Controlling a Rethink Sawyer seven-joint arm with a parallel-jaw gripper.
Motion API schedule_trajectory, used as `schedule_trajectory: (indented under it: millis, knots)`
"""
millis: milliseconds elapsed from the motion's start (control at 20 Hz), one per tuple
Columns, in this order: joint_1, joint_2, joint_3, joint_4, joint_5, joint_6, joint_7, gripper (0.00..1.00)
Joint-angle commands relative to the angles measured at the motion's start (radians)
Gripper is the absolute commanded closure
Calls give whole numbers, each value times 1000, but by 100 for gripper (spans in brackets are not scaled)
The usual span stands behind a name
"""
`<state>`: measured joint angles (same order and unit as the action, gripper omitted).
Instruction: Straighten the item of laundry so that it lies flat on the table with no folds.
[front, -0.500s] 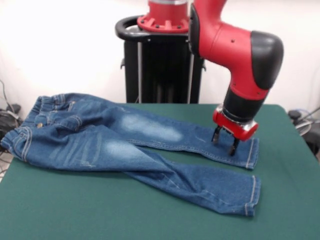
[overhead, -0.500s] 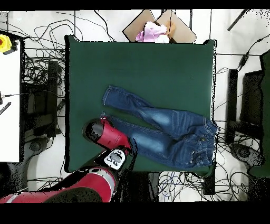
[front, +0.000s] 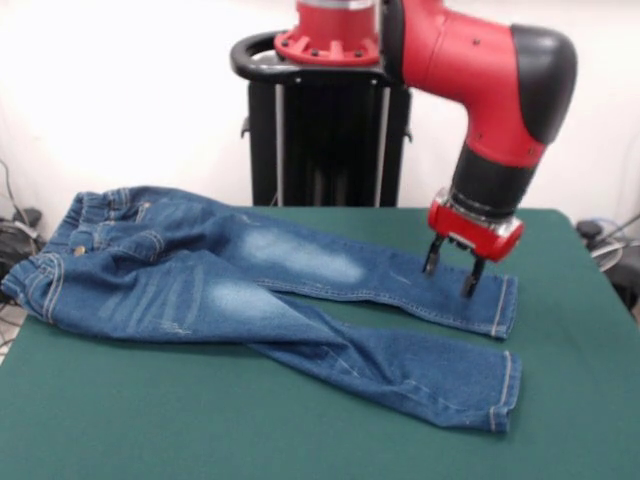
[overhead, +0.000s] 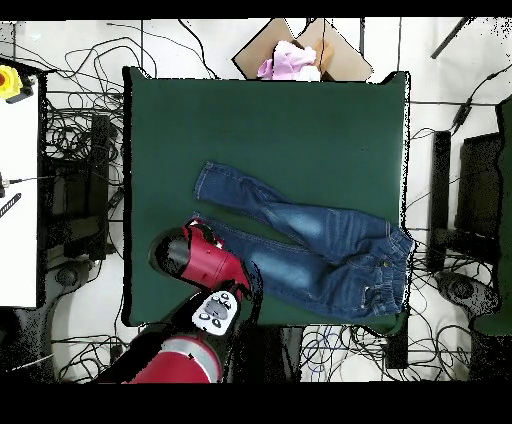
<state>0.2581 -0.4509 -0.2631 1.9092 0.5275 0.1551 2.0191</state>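
The blue denim jeans (front: 250, 290) lie spread on the dark green table (front: 150, 420), waistband at the left, both legs running right and lying close together. In the overhead view the jeans (overhead: 310, 245) lie with the waistband at the right. My gripper (front: 452, 274) hangs open and empty just above the hem end of the far leg, its fingertips (front: 468, 288) a little clear of the cloth. In the overhead view the arm (overhead: 205, 258) covers that hem and hides most of the gripper.
The black pedestal (front: 325, 130) stands behind the table. A cardboard box (overhead: 300, 50) with pink cloth sits beyond the table's far edge in the overhead view. Cables cover the floor (overhead: 70, 160) around the table.
The gripper has risen slightly off the far leg's hem and the arm has shifted a little to the right in the front view. The jeans have not moved.
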Motion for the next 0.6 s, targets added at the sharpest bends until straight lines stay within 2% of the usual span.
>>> schedule_trajectory:
  millis: [50,300,600]
  knots:
    - [2,-108,27,-27,-31,190,140,0]
    - [-35,-103,54,-19,-62,159,110,0]
    - [-131,-70,123,22,-116,-8,89,0]
